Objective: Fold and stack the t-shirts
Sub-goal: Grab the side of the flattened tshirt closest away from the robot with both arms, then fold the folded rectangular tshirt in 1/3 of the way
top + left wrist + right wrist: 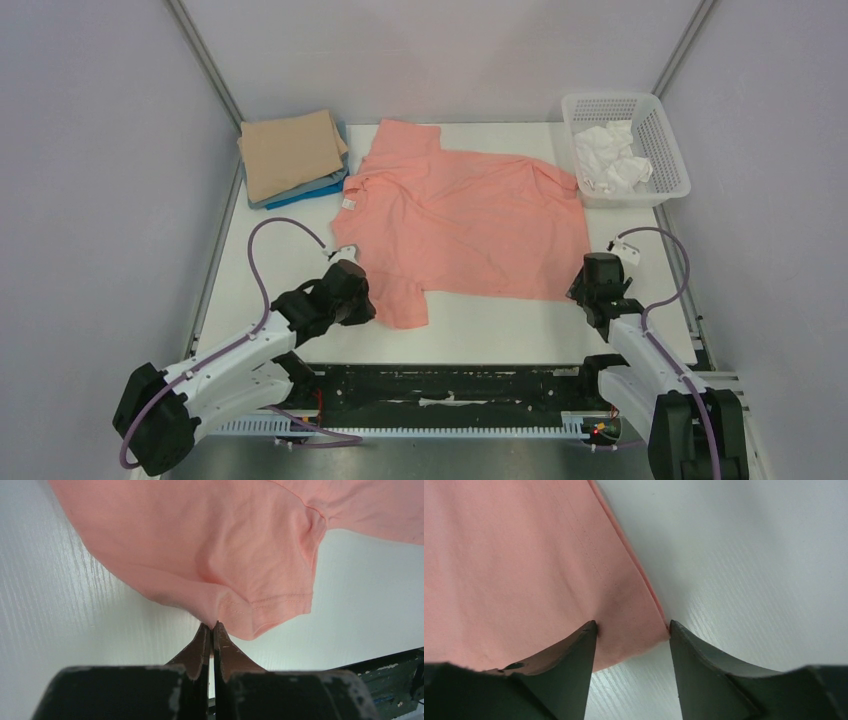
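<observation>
A salmon-pink t-shirt lies spread flat on the white table. My left gripper is at its near sleeve. In the left wrist view the gripper is shut, pinching the sleeve's hem, and the cloth is drawn up to the tips. My right gripper is open at the shirt's near right corner. In the right wrist view the gripper straddles that corner, one fingertip on the cloth and one at its edge. A folded tan tee tops a stack with grey and blue edges at the back left.
A white mesh basket holding crumpled white cloth stands at the back right, close to the shirt's far right corner. Metal frame posts and grey walls close in the table's sides. A dark rail runs along the near edge.
</observation>
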`<control>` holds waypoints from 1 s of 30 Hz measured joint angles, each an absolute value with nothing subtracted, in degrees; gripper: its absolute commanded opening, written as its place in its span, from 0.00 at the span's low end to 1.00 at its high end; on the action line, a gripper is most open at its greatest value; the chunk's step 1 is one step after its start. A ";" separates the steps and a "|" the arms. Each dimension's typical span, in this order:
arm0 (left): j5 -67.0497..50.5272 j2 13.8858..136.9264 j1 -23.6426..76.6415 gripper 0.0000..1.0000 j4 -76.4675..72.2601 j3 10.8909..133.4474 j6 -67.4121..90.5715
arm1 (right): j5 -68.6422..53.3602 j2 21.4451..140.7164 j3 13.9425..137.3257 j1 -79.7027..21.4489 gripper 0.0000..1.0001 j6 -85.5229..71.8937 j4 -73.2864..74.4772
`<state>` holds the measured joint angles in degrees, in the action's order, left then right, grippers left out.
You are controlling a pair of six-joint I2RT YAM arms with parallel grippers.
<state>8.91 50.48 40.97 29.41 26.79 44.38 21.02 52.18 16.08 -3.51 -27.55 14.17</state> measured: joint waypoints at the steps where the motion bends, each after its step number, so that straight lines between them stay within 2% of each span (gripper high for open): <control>1: 8.91 50.54 40.97 0.02 29.39 26.79 44.38 | 21.08 52.07 15.97 -3.51 0.55 -27.62 14.09; 4: 8.91 51.00 40.97 0.02 29.39 26.79 44.38 | 21.82 51.42 15.51 -3.25 0.54 -27.90 13.85; 7: 8.93 51.40 40.97 0.02 29.39 26.79 44.38 | 21.96 51.00 15.18 -2.15 0.49 -28.12 13.72; 11: 8.93 51.44 40.97 0.02 29.41 26.79 44.38 | 21.61 50.04 14.00 -1.48 0.33 -28.62 12.56; 13: 8.97 51.44 40.97 0.02 29.41 26.79 44.38 | 20.67 49.52 13.30 -1.19 0.29 -29.02 11.25; 14: 8.99 51.44 40.97 0.02 29.41 26.79 44.38 | 19.97 49.23 12.88 -1.15 0.23 -29.21 10.44; 16: 9.17 51.44 40.97 0.02 29.41 26.79 44.38 | 19.18 48.75 12.16 -1.13 0.00 -29.61 9.15; 25: 9.82 51.13 40.97 0.02 29.45 26.79 44.42 | 17.37 48.29 11.09 -1.10 0.00 -30.61 6.57; 30: 8.86 47.66 40.97 0.02 31.62 26.79 45.58 | 15.16 43.27 11.09 -1.10 0.00 -30.44 12.12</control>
